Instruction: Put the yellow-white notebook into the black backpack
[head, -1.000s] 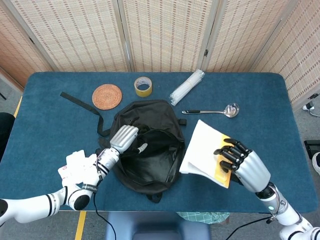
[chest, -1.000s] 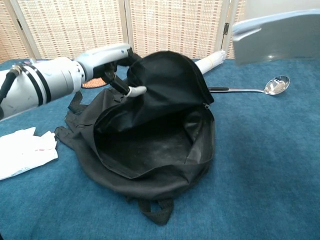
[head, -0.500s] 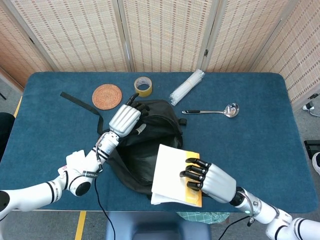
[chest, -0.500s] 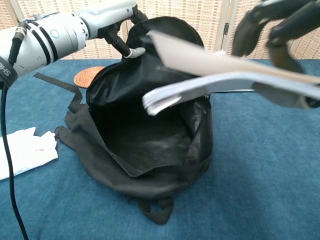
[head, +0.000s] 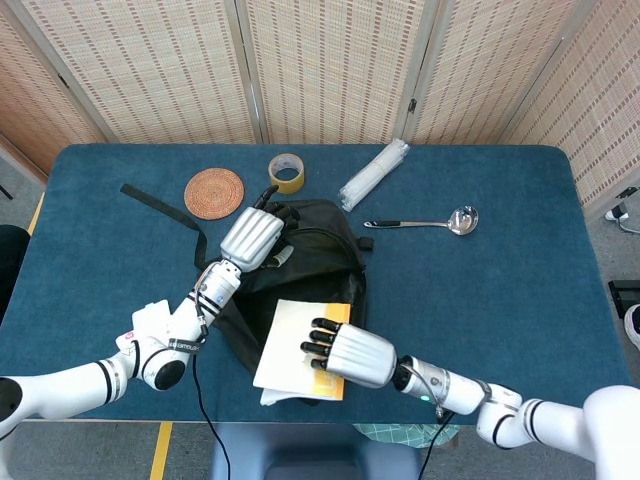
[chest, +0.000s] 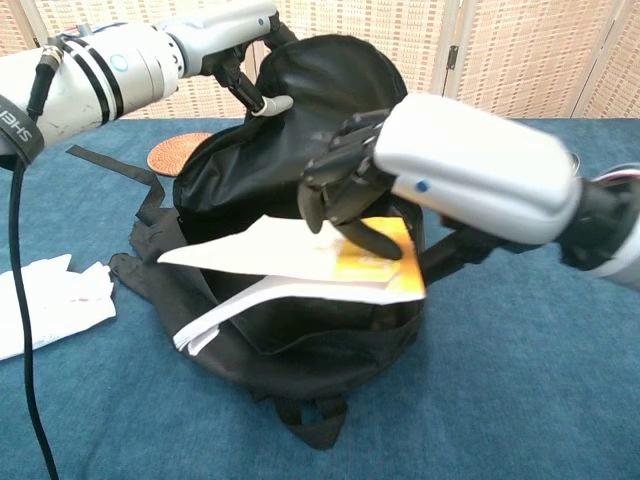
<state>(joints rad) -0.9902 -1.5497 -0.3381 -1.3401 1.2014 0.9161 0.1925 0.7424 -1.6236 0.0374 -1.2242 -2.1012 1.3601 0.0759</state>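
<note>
The right hand (head: 345, 352) is gripping the yellow-white notebook (head: 297, 349), its dark fingers (chest: 335, 190) lying curled over the yellow strip of the cover while the thumb is going under the pages in the chest view. The notebook is lying roughly flat across the open mouth of the black backpack (head: 320, 245), its white pages sticking out toward 7 o'clock past the bag's front lip; in the chest view the page corner (chest: 200, 335) is drooping over the lower rim.

The left hand (head: 252, 236) is holding the backpack's upper edge at about 11 o'clock from the notebook, fingers closed around the fabric and lifting it, so the flap is standing up behind the opening. A loose strap (head: 160, 207) is trailing toward 10 o'clock from the bag.

Farther out on the blue table (head: 520, 300), a round woven coaster (head: 214, 193) is sitting at 11 o'clock of the bag, a roll of yellow tape (head: 287, 172) at 12 o'clock, a white wrapped bundle (head: 374, 173) at 1 o'clock, a metal ladle (head: 425, 221) at 2 o'clock, and crumpled white paper (chest: 45, 300) at 8 o'clock.
</note>
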